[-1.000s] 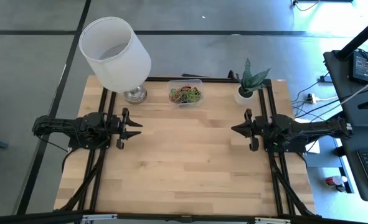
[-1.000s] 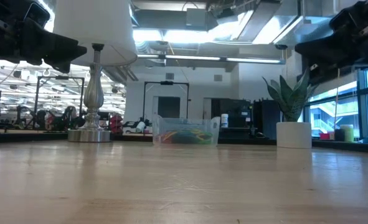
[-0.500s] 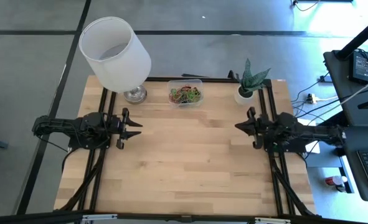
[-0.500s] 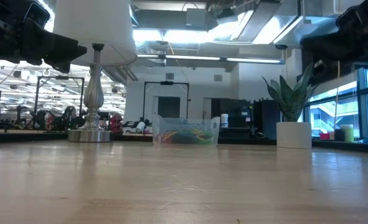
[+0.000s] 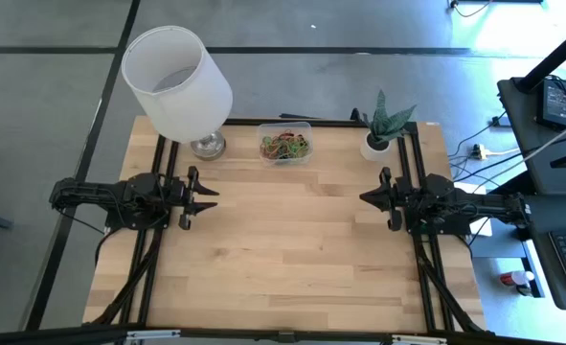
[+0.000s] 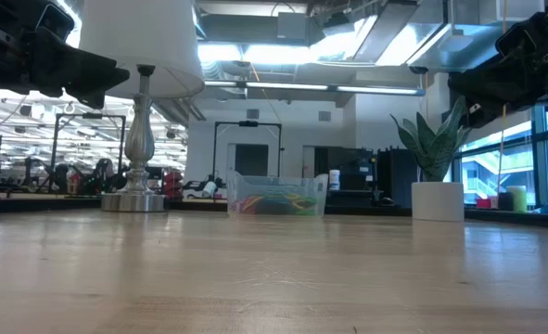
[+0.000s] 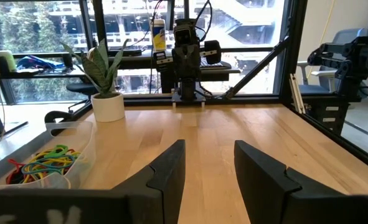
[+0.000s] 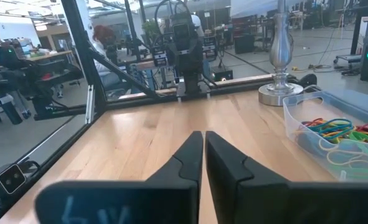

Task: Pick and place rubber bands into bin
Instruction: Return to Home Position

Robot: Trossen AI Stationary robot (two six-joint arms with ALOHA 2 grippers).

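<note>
The clear bin stands by the table's far edge, between both arms, with a heap of coloured rubber bands inside. The low view shows the bin and the rubber bands side on. My left gripper hovers at the table's left side, open, its fingers pointing right; its wrist view shows the gap at my left gripper and the rubber bands. My right gripper hovers at the right side, shut, pointing left. Its wrist view shows my right gripper beside the bin.
A table lamp with a large white shade stands at the far left corner, left of the bin. A small white pot with a plant stands to the bin's right. Bare wood lies between the arms and toward the near edge.
My right gripper has drawn back a little toward the table's right edge. The left arm, the bin and the rubber bands have stayed where they were.
</note>
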